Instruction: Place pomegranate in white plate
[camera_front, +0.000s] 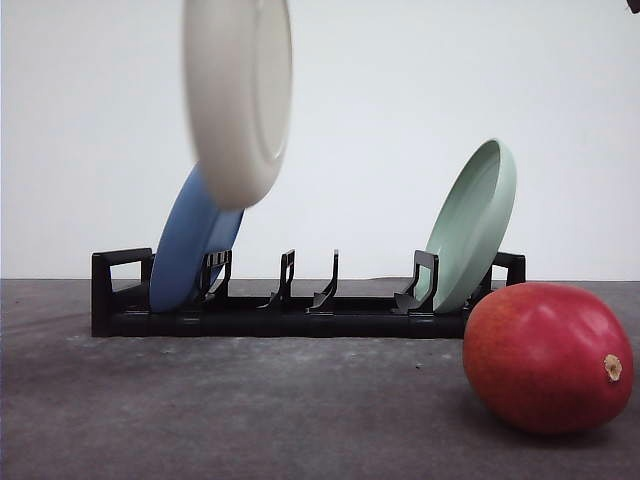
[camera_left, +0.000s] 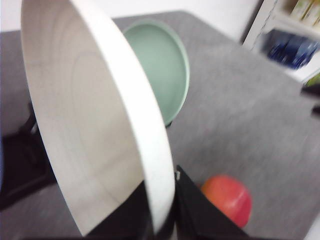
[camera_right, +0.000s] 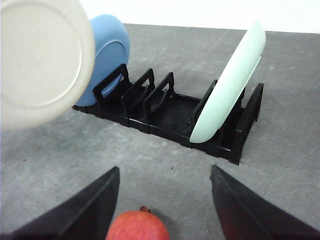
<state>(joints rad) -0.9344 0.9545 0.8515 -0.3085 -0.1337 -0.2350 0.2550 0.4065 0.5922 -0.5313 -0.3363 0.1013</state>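
Note:
The white plate (camera_front: 237, 90) hangs on edge in the air above the left end of the rack, over the blue plate. In the left wrist view my left gripper (camera_left: 161, 215) is shut on the white plate's (camera_left: 85, 125) rim, one black finger on each side. The red pomegranate (camera_front: 548, 355) lies on the grey table in front of the rack's right end. My right gripper (camera_right: 164, 172) hovers above the pomegranate (camera_right: 137, 227), open, with its fingers spread wider than the fruit and apart from it. The white plate (camera_right: 42, 60) also shows in that view, raised beside the blue one.
A black dish rack (camera_front: 300, 310) stands across the table. A blue plate (camera_front: 190, 245) leans in its left slot and a pale green plate (camera_front: 472, 225) in its right slot, with the middle slots bare. Shelving (camera_left: 295, 35) stands beyond the table's edge.

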